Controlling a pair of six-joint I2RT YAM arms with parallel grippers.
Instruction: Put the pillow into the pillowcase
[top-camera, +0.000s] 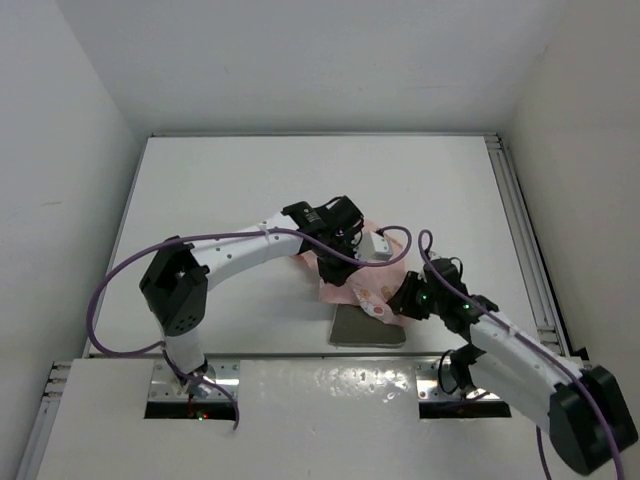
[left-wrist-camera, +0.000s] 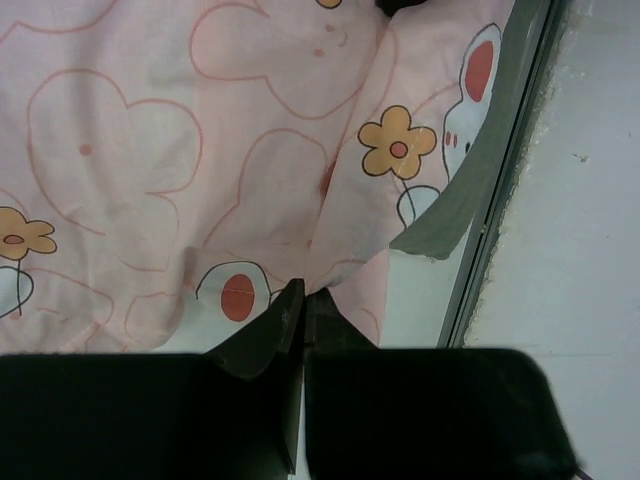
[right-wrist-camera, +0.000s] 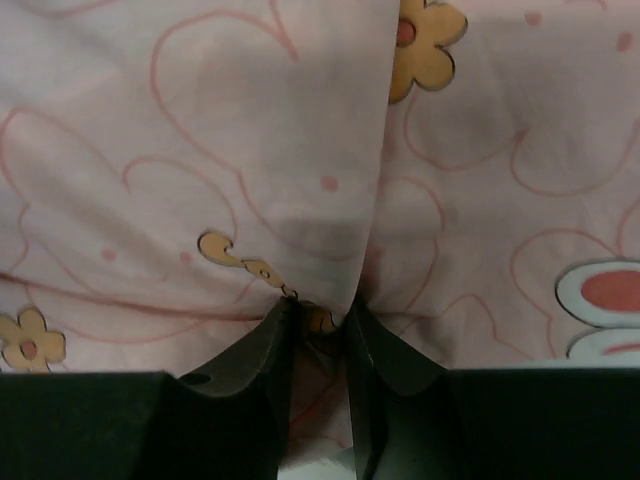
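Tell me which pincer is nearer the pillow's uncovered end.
Right. The right pincer grips the pillowcase just beside the far right corner of the pillow. The left pincer pinches the pillowcase farther up the table, beyond the pillow.

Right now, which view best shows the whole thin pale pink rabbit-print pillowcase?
Top external: the pillowcase shows as one bunched heap, outline partly hidden. The wrist views show only close-up print, pinched by the left gripper and right gripper.
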